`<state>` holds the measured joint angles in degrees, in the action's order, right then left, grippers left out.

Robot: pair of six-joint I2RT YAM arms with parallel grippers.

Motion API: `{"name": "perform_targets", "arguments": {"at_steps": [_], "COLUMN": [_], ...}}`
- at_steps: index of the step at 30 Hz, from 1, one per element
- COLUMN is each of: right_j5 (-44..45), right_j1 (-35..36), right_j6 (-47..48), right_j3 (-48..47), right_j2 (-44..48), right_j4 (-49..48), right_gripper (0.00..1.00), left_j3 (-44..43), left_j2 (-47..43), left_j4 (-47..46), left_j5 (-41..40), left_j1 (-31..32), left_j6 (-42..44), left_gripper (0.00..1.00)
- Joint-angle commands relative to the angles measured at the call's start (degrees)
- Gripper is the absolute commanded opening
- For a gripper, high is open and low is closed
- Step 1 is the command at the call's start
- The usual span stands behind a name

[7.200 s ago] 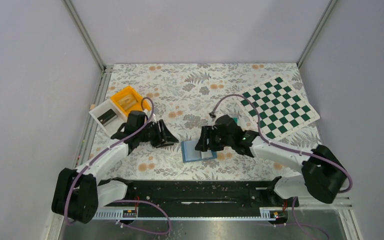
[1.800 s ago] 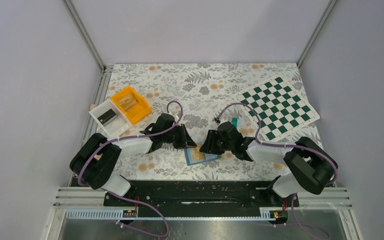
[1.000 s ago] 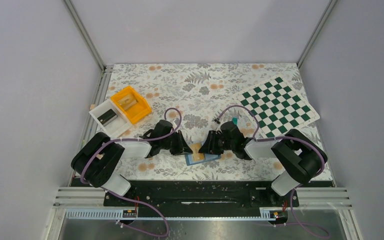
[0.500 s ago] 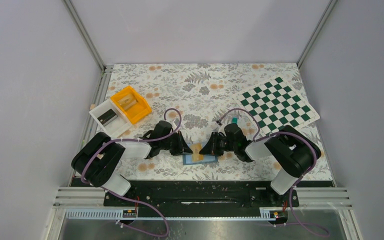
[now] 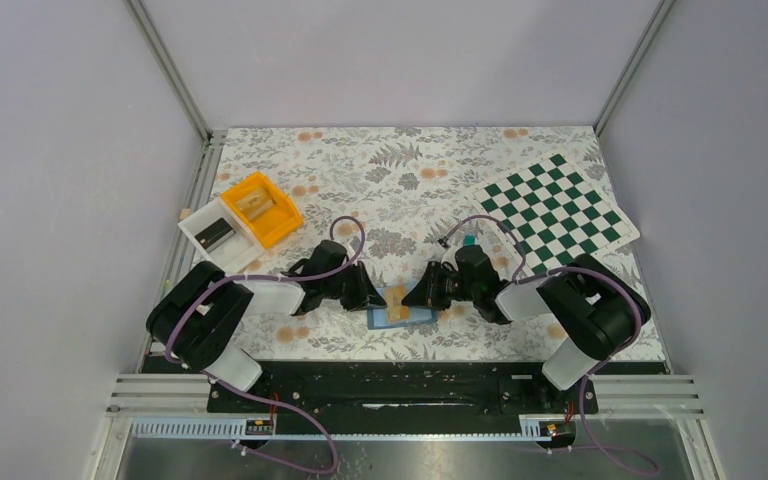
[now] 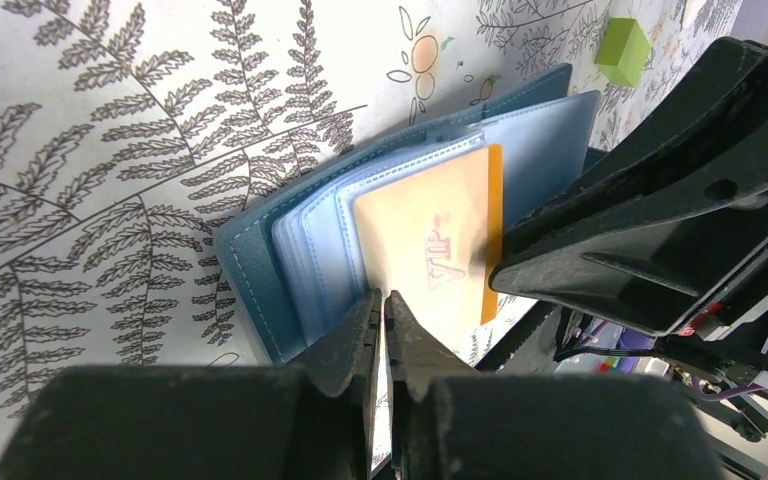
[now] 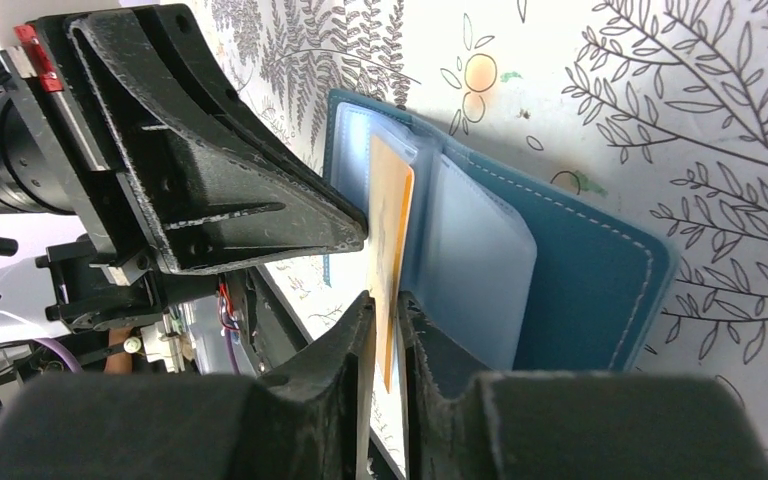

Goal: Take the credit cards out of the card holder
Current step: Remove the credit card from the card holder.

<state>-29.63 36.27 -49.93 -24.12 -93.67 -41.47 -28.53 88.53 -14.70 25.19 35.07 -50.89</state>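
Observation:
The blue-teal card holder (image 5: 407, 317) lies open on the floral table between my two grippers; it also shows in the left wrist view (image 6: 250, 270) and the right wrist view (image 7: 580, 270). An orange-tan credit card (image 5: 396, 303) (image 6: 430, 240) (image 7: 390, 210) sticks partly out of a clear inner sleeve. My right gripper (image 5: 424, 296) (image 7: 386, 300) is closing on this card's edge. My left gripper (image 5: 370, 296) (image 6: 382, 298) is shut at the holder's sleeve edge, right beside the card. A green block lies loose on the table.
An orange bin (image 5: 262, 207) and a white bin (image 5: 215, 235) stand at the left. A green-and-white chequered mat (image 5: 558, 213) lies at the back right. Grey walls close in the table on three sides.
Both grippers came together on the holder and the orange-tan card came into sight. In the last half second my right gripper edged slightly right; the left did too.

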Motion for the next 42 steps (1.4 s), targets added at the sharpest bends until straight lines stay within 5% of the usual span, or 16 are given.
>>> {"name": "perform_targets", "arguments": {"at_steps": [1,9,30,42], "right_j5": [-1.16,-2.1,3.23,9.8], "right_j1": [-0.68,-0.85,-4.24,-4.28], "right_j6": [0.67,1.3,4.56,-0.33], "right_j3": [0.16,-0.06,1.55,4.52], "right_j2": [2.52,2.91,17.09,30.33], "right_j4": [-0.82,0.25,14.9,16.95], "right_gripper": [0.2,0.0,0.02,0.04], "left_j3": [0.06,-0.18,-1.75,-6.45], "left_j2": [1.84,1.22,0.86,-6.08], "left_j4": [5.34,6.25,6.64,10.06], "left_j5": [-5.3,-6.04,-4.84,-0.57], "left_j1": [0.11,0.13,0.07,0.56], "left_j6": [2.31,2.54,2.93,2.16], "left_gripper": [0.07,0.07,0.12,0.32]}}
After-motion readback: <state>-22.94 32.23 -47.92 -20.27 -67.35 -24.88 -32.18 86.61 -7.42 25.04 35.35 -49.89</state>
